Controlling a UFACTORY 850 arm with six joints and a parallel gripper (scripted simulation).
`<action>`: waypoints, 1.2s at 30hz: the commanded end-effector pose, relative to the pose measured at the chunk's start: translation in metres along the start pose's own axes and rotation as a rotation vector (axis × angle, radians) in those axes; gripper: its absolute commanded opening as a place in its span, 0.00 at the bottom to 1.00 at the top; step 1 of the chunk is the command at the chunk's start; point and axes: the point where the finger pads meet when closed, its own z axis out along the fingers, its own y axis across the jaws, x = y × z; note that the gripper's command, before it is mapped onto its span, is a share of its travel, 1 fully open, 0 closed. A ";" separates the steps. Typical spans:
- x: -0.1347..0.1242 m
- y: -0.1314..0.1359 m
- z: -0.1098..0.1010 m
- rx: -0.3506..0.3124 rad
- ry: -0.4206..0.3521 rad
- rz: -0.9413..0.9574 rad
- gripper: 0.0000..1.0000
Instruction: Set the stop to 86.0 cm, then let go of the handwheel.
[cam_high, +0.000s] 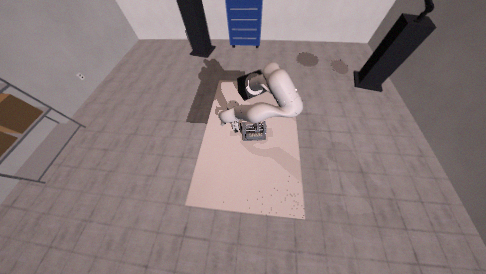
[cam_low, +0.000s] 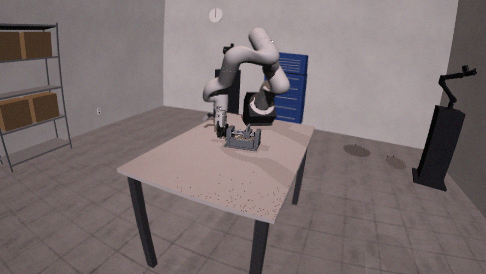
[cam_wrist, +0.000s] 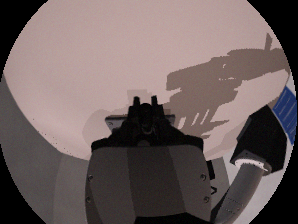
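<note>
Device (cam_high: 254, 135) (cam_low: 243, 143) (cam_wrist: 112, 121): upright on table (cam_high: 235, 175) (cam_low: 200, 170) (cam_wrist: 100, 50) | Fingers (cam_high: 236, 128) (cam_low: 220, 134): at its side, judged clamped on handwheel (cam_wrist: 146, 113) | Setting: apparently in hand; scale and stop illegible, 86.0 cm unverified | Outstanding: any remaining turn, then release.

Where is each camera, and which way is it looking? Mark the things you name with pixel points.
Top: high up, looking down at the table (cam_high: 240, 175) (cam_low: 200, 165) (cam_wrist: 100, 45); it shows the bent white arm (cam_high: 285, 90) (cam_low: 240, 54) from above.
Exterior: off past a table corner, looking across at the arm, its gripper (cam_low: 220, 134) beside the grey device (cam_high: 254, 136) (cam_low: 242, 143), and the blue cabinet (cam_high: 244, 22) (cam_low: 292, 90) (cam_wrist: 286, 112) behind.
Wrist: up by the gripper (cam_wrist: 145, 103), looking past its fingers at the table; the arm's lower part shows at right.
Top and exterior share the shelf rack (cam_high: 67, 118) (cam_low: 59, 90).
</note>
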 end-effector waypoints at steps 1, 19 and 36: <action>0.000 -0.001 0.000 0.001 0.001 0.000 0.06; 0.000 -0.001 0.000 0.001 0.001 0.000 0.06; 0.000 -0.005 0.000 0.001 0.001 0.000 0.06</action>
